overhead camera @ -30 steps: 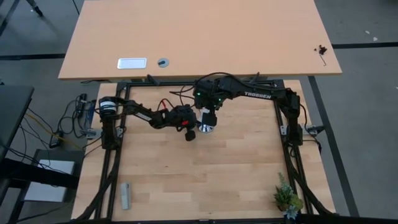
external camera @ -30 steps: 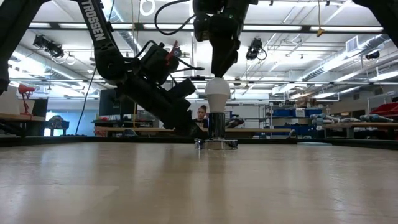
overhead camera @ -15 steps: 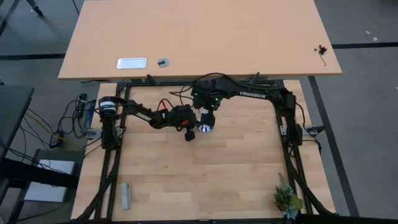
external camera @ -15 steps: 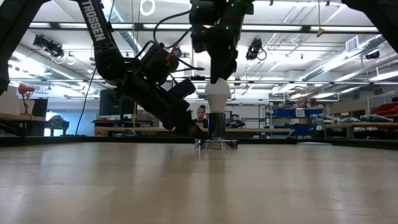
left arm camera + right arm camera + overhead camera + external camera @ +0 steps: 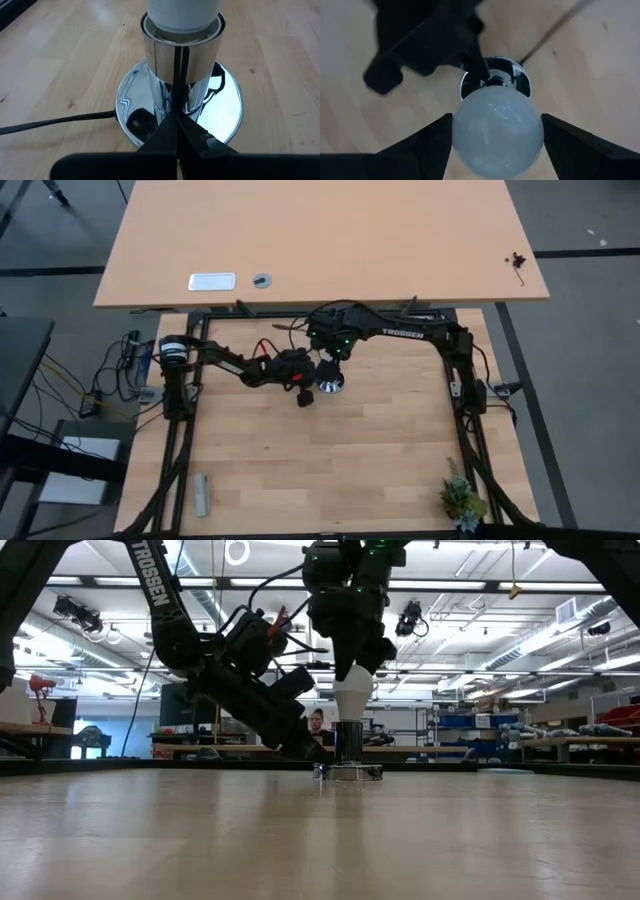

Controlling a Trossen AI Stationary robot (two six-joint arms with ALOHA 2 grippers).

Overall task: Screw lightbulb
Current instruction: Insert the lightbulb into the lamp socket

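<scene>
The white frosted lightbulb stands upright with its neck in the silver socket, which rises from a round mirror base on the wooden table, near its far edge. My right gripper is above it, shut on the bulb. My left gripper comes in low from the table's left, shut, with its tips at the foot of the socket. A black cord leaves the base. My left gripper rests its shut fingertips on the base's disc, right against the foot of the socket column. It comes slanting down from the table's left. My right gripper pinches the bulb's round globe between its two fingers, one on each side. The fingers point straight down from above. The bulb stands upright, its neck inside the socket.
A small grey block lies near the table's near left corner and a small plant at the near right corner. A second tabletop lies beyond the far edge. A person shows far off in the room.
My right gripper has turned about its upright axis over the socket, with the bulb between its fingers, and sits slightly lower on the bulb than before. The socket and base have stayed in place.
</scene>
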